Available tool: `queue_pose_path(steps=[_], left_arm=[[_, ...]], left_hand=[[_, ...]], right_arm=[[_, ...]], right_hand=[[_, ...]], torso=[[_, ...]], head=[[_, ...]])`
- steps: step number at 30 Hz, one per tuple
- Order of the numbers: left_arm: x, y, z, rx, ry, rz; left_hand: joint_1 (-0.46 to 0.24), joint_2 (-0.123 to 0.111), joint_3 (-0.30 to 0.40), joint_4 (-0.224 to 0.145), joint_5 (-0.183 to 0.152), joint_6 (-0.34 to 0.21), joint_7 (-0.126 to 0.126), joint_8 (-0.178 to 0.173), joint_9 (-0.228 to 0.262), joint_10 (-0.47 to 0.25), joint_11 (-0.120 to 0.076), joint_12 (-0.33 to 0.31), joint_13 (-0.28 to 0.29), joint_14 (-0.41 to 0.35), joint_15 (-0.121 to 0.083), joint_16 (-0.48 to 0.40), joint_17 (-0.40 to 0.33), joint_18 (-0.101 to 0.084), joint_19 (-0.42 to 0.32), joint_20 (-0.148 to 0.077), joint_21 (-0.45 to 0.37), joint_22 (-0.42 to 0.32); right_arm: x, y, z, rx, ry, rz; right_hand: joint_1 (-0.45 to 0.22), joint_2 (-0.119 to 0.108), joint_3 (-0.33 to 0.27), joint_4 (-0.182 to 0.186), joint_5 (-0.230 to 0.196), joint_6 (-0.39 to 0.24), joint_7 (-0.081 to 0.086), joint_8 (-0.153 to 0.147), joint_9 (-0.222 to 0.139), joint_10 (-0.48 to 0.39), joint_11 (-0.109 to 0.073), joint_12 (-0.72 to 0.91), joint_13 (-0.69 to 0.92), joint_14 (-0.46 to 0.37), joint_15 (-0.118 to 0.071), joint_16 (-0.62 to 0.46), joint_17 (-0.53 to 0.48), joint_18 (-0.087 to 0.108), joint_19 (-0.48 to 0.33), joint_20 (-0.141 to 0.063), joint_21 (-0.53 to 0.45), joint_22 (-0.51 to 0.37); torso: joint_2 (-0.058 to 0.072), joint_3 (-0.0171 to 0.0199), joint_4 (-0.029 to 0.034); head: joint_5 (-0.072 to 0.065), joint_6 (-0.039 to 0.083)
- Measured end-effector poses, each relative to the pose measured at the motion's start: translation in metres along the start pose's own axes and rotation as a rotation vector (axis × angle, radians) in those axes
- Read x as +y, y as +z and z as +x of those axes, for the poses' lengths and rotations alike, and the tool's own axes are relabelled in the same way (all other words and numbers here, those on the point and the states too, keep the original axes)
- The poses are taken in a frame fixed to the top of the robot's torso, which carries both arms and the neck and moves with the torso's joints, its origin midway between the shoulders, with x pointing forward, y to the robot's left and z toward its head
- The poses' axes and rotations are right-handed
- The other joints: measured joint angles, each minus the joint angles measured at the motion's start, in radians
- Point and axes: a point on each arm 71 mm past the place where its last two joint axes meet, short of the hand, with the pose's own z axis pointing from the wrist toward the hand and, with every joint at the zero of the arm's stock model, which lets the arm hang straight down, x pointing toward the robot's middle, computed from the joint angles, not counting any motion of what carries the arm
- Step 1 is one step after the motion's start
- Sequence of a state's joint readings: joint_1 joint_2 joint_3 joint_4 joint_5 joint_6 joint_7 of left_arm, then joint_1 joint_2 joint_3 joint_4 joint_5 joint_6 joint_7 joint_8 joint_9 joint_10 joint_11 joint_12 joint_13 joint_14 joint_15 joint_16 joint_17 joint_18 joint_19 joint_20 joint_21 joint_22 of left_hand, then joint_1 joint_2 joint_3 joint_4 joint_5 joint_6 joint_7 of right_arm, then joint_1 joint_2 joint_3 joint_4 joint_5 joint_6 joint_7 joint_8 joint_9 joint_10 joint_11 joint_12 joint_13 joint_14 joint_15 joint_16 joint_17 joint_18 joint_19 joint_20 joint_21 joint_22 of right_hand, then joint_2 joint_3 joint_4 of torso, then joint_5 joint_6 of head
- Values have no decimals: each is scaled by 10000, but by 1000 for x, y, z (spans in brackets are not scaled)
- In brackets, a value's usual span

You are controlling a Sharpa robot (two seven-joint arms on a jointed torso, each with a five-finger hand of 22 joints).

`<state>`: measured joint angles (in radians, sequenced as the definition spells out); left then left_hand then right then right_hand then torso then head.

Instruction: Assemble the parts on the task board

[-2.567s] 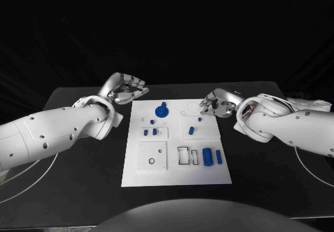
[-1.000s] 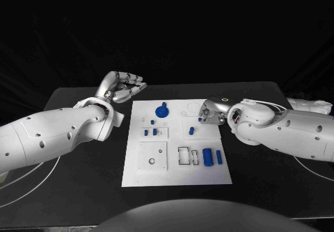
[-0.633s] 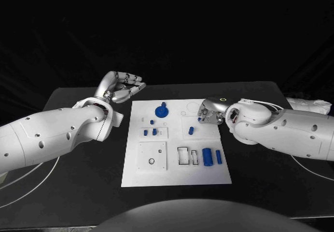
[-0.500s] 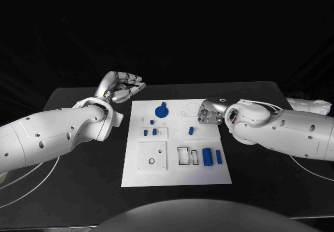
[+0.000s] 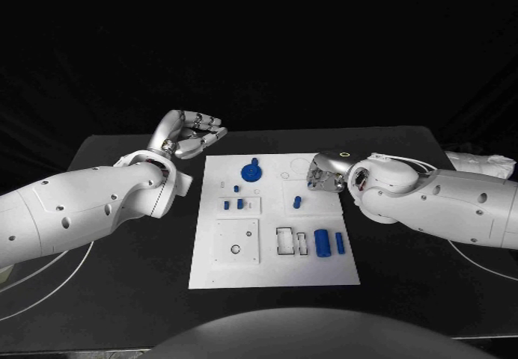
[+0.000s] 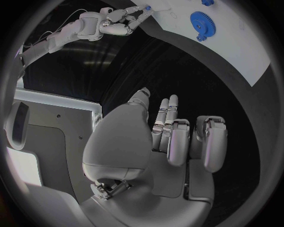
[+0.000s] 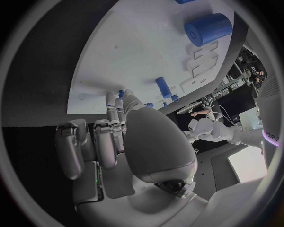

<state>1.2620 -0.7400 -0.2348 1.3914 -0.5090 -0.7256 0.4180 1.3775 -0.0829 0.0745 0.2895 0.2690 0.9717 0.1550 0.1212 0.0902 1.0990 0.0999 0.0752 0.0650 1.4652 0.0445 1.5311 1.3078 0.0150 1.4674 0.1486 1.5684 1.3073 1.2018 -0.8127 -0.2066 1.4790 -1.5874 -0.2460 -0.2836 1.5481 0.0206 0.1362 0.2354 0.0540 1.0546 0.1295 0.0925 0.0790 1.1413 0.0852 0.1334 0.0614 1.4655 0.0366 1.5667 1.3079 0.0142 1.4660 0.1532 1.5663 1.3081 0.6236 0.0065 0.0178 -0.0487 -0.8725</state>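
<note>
Off the board's far left corner, over the black table [image 5: 119, 247], my left hand [image 5: 190, 134] hangs with its fingers curled loosely inward and nothing in them. The white board [image 5: 275, 269] lies in the middle of the table. On it, near the far edge, sits a blue gear [image 5: 251, 173]; just nearer to me stand two short blue pegs [image 5: 232, 204], then another small peg [image 5: 297, 201] toward the right. Two blue cylinders [image 5: 328, 242] lie side by side by the board's right edge. At the far right corner my right hand [image 5: 326, 176] reaches down over the board, fingertips [image 6: 144, 9] close to a small blue piece [image 6: 147, 7].
</note>
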Motion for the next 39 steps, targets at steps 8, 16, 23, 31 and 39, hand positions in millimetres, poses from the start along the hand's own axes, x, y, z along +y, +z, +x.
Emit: queue_pose_path(steps=[8,16,23,31,39], left_arm=[[0,0,0,2,-1,-10],[1,0,-1,-13,14,-35],[1,0,-1,-15,18,-52],[1,0,-2,-18,20,-64],[2,0,-2,-25,25,-77]], left_hand=[[0,0,0,0,0,0,0,0,1,0,0,0,0,0,0,0,-1,0,0,0,0,0],[0,0,-28,28,0,0,0,-36,-9,0,0,0,0,0,0,0,-2,0,0,0,0,0],[0,0,-28,28,0,0,0,-36,-9,0,0,0,-1,0,0,0,-2,1,0,0,0,0],[0,0,-27,28,0,0,0,-36,-8,0,0,0,0,0,0,0,-3,0,0,0,0,0],[53,53,-27,28,0,0,0,-36,-8,0,0,0,0,0,0,0,-4,1,0,0,0,0]], right_arm=[[0,0,0,20,22,10],[0,0,0,54,31,30],[1,0,0,54,38,55],[2,-1,1,-117,128,64],[2,-6,3,-376,499,76]], right_hand=[[51,-52,105,-51,0,336,-57,120,49,199,-58,-112,-16,11,-85,0,0,-1,2,-141,0,-1],[71,-33,174,-64,-2,455,-110,116,64,355,-117,-176,-16,11,-156,0,-1,-1,2,-141,0,-2],[166,-24,264,-154,-6,600,-114,183,68,500,-143,-193,-11,11,-157,0,-2,-1,2,-212,0,-3],[226,-40,326,-217,-21,653,-60,193,109,606,-109,-229,-6,11,-156,0,-3,0,2,-212,0,-4],[275,-91,368,-259,-24,695,-17,193,109,659,-56,-292,-6,11,-156,0,-4,-1,2,-211,0,-5]], torso=[[-7,-1,-3],[-9,1,-2],[-9,1,0],[-4,2,0],[2,6,0]], head=[[15,-1],[33,-1],[31,-2],[46,-2],[70,-2]])
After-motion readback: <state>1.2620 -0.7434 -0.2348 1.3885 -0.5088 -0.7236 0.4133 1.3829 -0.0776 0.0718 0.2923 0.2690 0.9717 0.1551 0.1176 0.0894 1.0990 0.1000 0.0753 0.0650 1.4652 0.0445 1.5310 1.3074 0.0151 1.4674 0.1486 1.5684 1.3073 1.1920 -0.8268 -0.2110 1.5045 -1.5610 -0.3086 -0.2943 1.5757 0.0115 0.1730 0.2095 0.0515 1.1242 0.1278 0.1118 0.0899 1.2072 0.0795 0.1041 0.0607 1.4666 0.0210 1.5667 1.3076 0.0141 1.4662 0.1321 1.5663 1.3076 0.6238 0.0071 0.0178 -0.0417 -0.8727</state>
